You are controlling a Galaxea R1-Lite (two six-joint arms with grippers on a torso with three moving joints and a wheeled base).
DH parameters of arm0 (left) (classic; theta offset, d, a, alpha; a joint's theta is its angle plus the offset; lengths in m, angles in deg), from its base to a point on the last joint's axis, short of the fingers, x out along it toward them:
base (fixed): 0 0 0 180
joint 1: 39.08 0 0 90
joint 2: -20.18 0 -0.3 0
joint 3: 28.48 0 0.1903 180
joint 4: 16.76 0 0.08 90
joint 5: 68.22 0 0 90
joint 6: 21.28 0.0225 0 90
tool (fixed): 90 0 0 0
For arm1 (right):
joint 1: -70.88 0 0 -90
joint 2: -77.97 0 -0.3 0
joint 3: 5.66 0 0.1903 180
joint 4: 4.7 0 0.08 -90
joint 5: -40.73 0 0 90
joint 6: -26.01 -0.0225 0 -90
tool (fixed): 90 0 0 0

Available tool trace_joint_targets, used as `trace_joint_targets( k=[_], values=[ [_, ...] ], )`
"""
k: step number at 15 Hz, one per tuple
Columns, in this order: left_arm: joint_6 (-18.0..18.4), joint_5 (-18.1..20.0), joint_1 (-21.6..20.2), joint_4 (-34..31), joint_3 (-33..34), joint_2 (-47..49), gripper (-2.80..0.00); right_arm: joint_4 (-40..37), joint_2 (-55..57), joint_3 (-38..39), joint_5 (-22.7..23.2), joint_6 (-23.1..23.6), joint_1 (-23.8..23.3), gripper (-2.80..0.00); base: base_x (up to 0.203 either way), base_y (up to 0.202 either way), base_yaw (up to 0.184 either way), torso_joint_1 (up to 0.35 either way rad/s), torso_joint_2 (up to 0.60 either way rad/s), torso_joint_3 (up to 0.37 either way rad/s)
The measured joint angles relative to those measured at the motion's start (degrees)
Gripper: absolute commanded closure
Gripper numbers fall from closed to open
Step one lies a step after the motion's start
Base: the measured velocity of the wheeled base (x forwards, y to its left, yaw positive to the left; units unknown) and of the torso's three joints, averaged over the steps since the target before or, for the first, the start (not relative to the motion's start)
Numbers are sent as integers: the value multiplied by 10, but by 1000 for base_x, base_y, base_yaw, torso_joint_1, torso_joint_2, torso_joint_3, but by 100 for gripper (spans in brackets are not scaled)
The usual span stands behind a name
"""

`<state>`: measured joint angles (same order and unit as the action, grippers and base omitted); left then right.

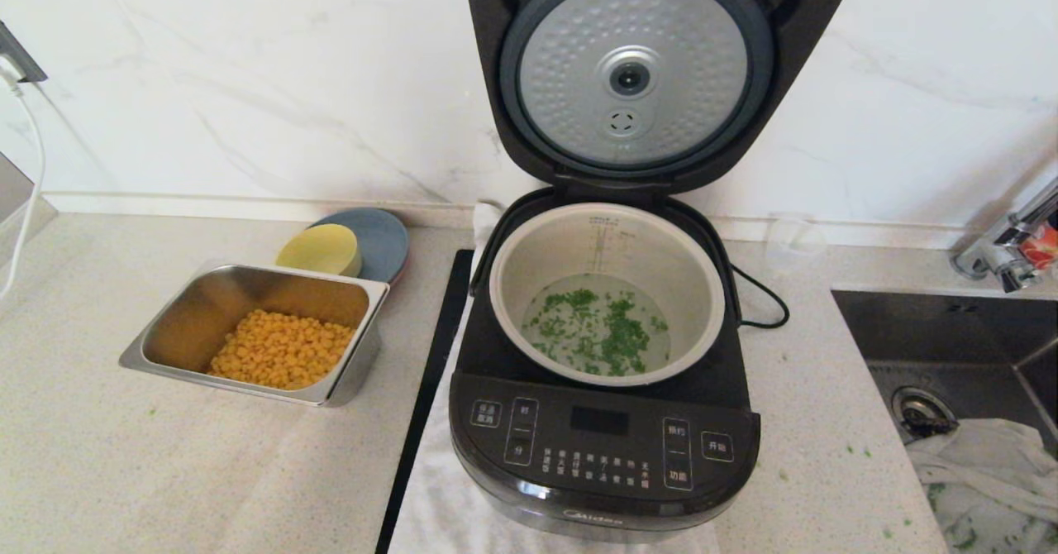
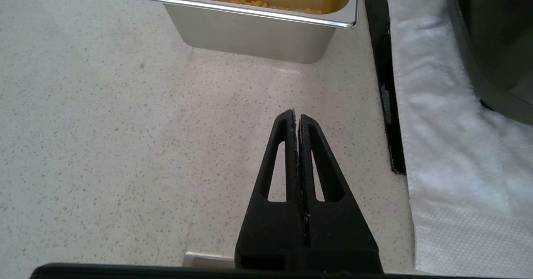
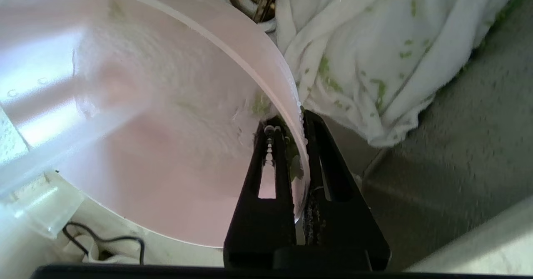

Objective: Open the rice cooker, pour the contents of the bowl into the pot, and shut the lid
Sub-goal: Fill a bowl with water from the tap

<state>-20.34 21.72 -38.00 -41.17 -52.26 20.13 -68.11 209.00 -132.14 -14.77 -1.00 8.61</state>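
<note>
The black rice cooker [image 1: 603, 446] stands open, its lid [image 1: 636, 74] raised upright with the dimpled silver underside showing. Chopped green herb in water lies at the bottom of the cream pot [image 1: 529, 265]. Neither gripper shows in the head view. In the right wrist view my right gripper [image 3: 289, 123] is shut on the rim of the pale-pink bowl [image 3: 145, 125], tilted over the sink, with a few green bits stuck near the fingers. My left gripper [image 2: 296, 116] hangs shut and empty over the counter, in front of the steel tray, the cooker's side [image 2: 491, 41] off to one side.
A steel tray [image 1: 207, 306] of yellow corn sits left of the cooker, a yellow bowl [image 1: 318, 250] and blue plate [image 1: 380, 236] behind it. The sink [image 1: 950, 331] at right holds a white cloth [image 1: 984, 471] flecked green. A faucet [image 1: 1004, 248] stands behind it. A white towel [image 2: 445, 145] lies under the cooker.
</note>
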Motion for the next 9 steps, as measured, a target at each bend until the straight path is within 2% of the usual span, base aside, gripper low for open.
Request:
trace_joint_targets(
  k=[3, 5, 9],
  values=[
    [0, 0, 0, 0, 0, 0, 0, -8, -42, 33, -4, 15, 4, 0, 0, 0, 0, 0, 0, 0],
    [0, 0, 0, 0, 0, 0, 0, -8, -93, 78, -15, 42, 20, 0, 0, 0, 0, 0, 0, 0],
    [0, 0, 0, 0, 0, 0, 0, -8, -220, 164, -40, 68, 86, 0, 0, 0, 0, 0, 0, 0]
  ],
)
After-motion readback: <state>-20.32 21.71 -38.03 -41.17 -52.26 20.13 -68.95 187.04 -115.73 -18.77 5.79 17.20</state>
